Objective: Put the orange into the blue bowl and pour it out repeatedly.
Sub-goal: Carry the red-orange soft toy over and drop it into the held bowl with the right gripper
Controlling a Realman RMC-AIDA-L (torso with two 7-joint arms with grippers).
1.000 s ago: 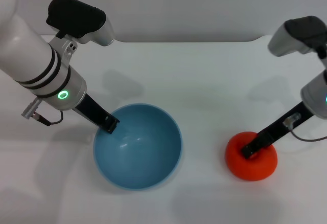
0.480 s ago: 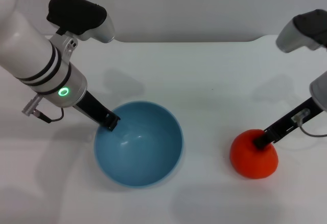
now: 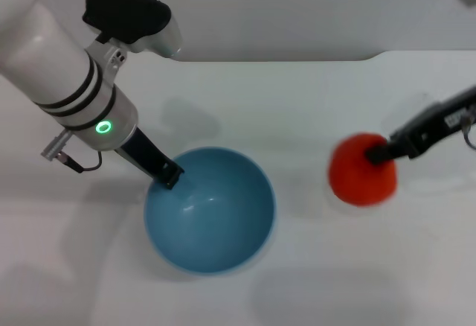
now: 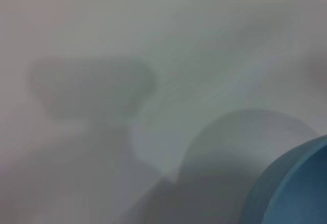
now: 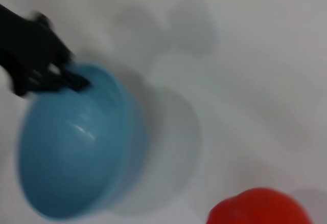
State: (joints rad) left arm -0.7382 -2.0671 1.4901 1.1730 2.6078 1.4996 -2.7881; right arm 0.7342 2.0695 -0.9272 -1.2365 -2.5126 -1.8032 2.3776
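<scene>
Your right gripper (image 3: 378, 152) is clenched on the orange (image 3: 360, 171), which hangs above the white table (image 3: 297, 103), well to the right of the blue bowl (image 3: 210, 211). The bowl sits upright, mouth facing up. Your left gripper (image 3: 169, 175) grasps the bowl's upper-left rim.

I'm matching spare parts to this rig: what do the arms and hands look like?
Left arm: white cylinder with black bands, a green ring light, a black-capped camera housing and a thin grey cable. Left hand is slim and black. Right hand is black too, with a pale label and a cable.
</scene>
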